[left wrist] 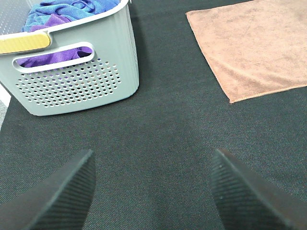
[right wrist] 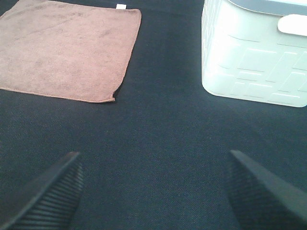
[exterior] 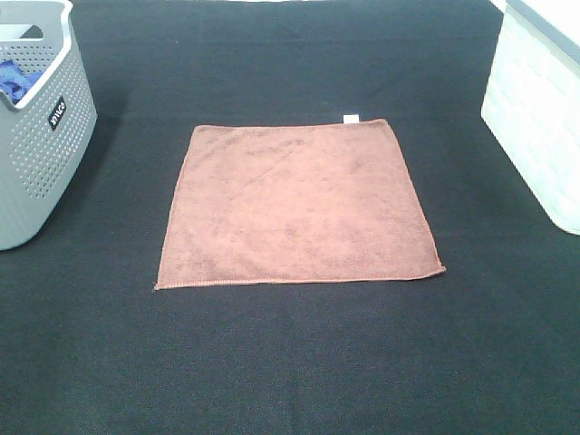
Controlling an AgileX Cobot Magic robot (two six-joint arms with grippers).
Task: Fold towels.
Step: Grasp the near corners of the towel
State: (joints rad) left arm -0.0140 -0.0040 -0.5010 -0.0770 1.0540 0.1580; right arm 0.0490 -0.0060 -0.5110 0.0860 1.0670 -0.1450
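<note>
One grey basket (exterior: 41,136) is sitting at ten o'clock on the dark tabletop (exterior: 290,362). The reddish-brown towel (exterior: 294,204) is lying flat at centre, a white bin (exterior: 535,118) standing at two o'clock. The left end effector (left wrist: 152,165) and right end effector (right wrist: 154,163) are gaping wide, holding nothing.

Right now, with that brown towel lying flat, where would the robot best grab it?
Pinch the towel at its two near corners, left gripper on one, right gripper on the other, coming from the near side. It lies flat and spread, so only its edges offer a lip.
</note>
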